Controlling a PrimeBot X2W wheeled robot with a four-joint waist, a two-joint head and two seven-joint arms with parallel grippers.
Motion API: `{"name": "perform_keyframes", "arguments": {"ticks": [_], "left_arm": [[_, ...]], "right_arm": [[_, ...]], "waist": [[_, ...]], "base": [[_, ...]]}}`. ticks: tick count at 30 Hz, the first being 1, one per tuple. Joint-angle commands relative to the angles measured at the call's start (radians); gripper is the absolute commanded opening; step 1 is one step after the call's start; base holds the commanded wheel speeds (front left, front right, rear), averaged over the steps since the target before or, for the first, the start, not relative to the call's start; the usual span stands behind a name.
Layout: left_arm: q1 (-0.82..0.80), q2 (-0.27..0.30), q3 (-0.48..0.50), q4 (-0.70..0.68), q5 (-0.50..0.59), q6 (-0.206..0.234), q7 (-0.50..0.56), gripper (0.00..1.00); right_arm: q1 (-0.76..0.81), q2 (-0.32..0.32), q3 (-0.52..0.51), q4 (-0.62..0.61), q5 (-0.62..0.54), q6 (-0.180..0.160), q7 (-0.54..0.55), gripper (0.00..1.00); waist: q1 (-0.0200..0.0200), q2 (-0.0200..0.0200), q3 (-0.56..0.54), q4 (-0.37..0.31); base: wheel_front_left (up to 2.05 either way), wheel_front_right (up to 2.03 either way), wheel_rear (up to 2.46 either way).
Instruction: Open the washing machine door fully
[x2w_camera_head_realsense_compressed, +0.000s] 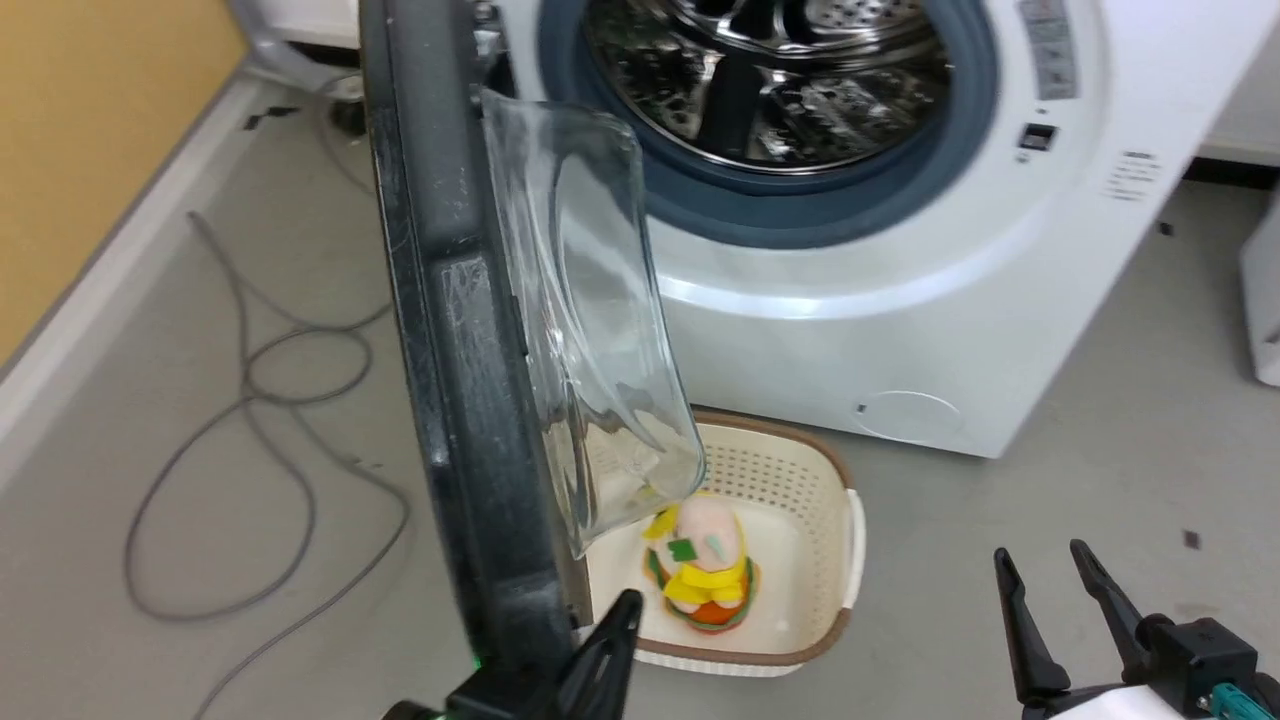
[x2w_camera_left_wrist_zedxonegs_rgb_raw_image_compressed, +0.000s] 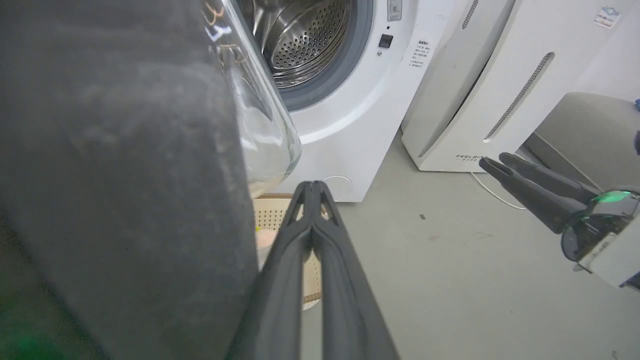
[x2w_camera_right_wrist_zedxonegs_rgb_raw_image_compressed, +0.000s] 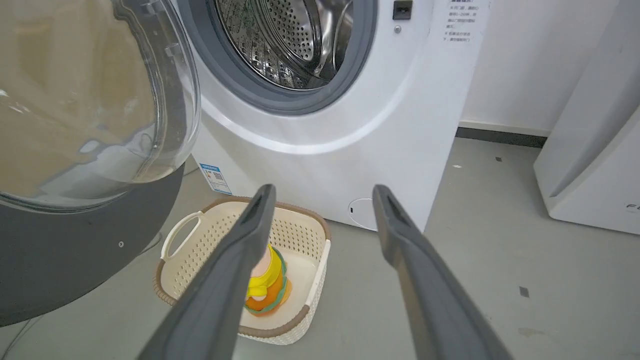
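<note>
Washing machine door (x2w_camera_head_realsense_compressed: 470, 400) stands swung out from the washing machine (x2w_camera_head_realsense_compressed: 900, 300), edge-on in the head view. Its long axis runs up the frame, glass bowl bulging rightward over a basket (x2w_camera_head_realsense_compressed: 850, 540), top cut off. Left gripper (x2w_camera_head_realsense_compressed: 625, 605), fingers pressed together on nothing, sits beside its lower rim; contact unclear. Right gripper (x2w_camera_head_realsense_compressed: 1040, 552) hangs spread, empty. Left wrist view: blurred dark door face. Right wrist view: door's left part cut off.
</note>
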Motion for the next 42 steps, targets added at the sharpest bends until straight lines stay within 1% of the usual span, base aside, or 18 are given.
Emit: {"name": "perform_keyframes", "arguments": {"ticks": [1,10,11,15,20,27,32,35,39,42], "left_arm": [[0.02,0.01,0.016,-0.014,-0.002,0.016,-0.011,0.0],[0.08,0.024,0.074,-0.049,-0.015,0.075,-0.038,0.0],[0.083,0.027,0.091,-0.046,-0.017,0.084,-0.053,0.0],[0.073,0.045,0.146,-0.009,-0.027,0.095,-0.089,0.0],[0.037,0.071,0.245,0.072,-0.065,0.097,-0.15,0.0],[-0.034,0.106,0.395,0.249,-0.151,0.077,-0.235,0.0],[-0.093,0.129,0.491,0.386,-0.19,0.053,-0.278,0.0],[-0.135,0.14,0.541,0.461,-0.197,0.036,-0.29,0.0],[-0.187,0.149,0.607,0.56,-0.19,-0.006,-0.293,0.0],[-0.203,0.124,0.645,0.583,-0.157,-0.023,-0.294,0.0]], "right_arm": [[0.007,0.003,-0.006,-0.007,-0.008,0.001,0.004,1.0],[0.011,0.003,-0.023,-0.032,-0.022,0.001,0.025,1.0],[0.01,0.003,-0.024,-0.039,-0.024,0.001,0.029,1.0],[0.005,0.003,-0.014,-0.059,-0.026,0.001,0.026,1.0],[0.004,0.003,-0.011,-0.072,-0.026,0.001,0.03,1.0],[-0.004,0.003,0.002,-0.063,-0.019,0.001,0.032,1.0],[-0.007,0.003,0.005,-0.054,-0.012,0.001,0.028,1.0],[-0.013,0.003,0.006,-0.051,-0.012,0.001,0.028,1.0],[-0.021,0.003,0.01,-0.047,-0.014,0.001,0.03,1.0],[-0.026,0.003,0.011,-0.044,-0.014,0.001,0.029,1.0]], "waist": [[-0.0001,0.0,0.002,0.036],[-0.0001,0.0,0.013,0.133],[-0.0001,0.0,0.016,0.148],[-0.0001,0.0,0.02,0.168],[-0.0001,0.0,0.026,0.176],[-0.0001,0.0,0.033,0.154],[-0.0001,0.0,0.043,0.139],[-0.0001,0.0,0.049,0.134],[-0.0001,0.0,0.054,0.127],[-0.0001,0.0,0.055,0.124]], "base": [[0.0,0.0,0.0],[0.0,0.0,0.0],[0.0,0.0,0.0],[0.0,0.0,0.0],[0.0,0.0,0.0],[0.0,0.0,0.0],[0.0,0.0,0.0],[0.0,0.0,0.0],[0.0,0.0,0.0],[0.0,0.0,0.0]]}}
